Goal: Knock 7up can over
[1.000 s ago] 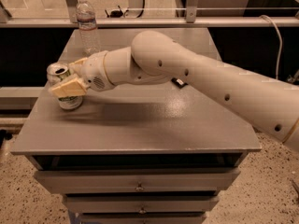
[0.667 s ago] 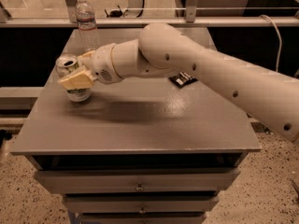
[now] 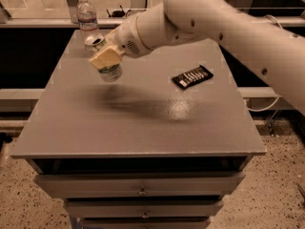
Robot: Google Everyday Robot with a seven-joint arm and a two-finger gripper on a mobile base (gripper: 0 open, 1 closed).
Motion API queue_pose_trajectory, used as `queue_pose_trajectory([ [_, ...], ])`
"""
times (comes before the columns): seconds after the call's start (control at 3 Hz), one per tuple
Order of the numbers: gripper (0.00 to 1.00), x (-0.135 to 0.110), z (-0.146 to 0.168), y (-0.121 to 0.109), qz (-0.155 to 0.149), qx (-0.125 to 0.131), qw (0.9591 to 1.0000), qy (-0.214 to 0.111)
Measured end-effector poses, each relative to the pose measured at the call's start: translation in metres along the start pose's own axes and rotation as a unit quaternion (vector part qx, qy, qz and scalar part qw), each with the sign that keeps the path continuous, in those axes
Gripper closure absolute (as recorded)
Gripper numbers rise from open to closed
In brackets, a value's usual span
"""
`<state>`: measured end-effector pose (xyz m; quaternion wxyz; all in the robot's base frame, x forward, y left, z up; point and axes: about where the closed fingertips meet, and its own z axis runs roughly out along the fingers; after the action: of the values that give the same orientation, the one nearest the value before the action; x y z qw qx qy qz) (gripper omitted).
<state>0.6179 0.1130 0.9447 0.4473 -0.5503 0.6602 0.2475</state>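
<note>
The 7up can point(image 3: 111, 70), white and silver with green markings and a silver top, is tilted with its top leaning to the back left. It appears lifted off the grey table point(image 3: 143, 128), with a shadow below it. My gripper point(image 3: 106, 57), with pale yellow fingers point(image 3: 102, 58), is shut around the can's middle. It reaches in from the right on the white arm point(image 3: 200, 18).
A clear plastic water bottle point(image 3: 87, 17) stands at the table's back left corner, just behind the can. A black snack packet point(image 3: 192, 76) lies right of centre. Drawers point(image 3: 140, 190) run below the table's front edge. A ledge runs behind the table.
The gripper and the can have moved from the table's left side toward the back and right. The can now looks raised and more tilted.
</note>
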Motion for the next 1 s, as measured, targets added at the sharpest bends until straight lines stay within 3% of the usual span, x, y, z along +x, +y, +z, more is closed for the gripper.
queue_pose_trajectory([
  [0.33,1.00,0.015,-0.036,-0.031,-0.039,0.006,0.9927,0.114],
  [0.67,1.00,0.030,-0.042,-0.031,-0.070,-0.023,0.9782,0.194],
  [1.0,0.92,0.048,-0.036,-0.025,-0.086,-0.058,0.9618,0.253],
])
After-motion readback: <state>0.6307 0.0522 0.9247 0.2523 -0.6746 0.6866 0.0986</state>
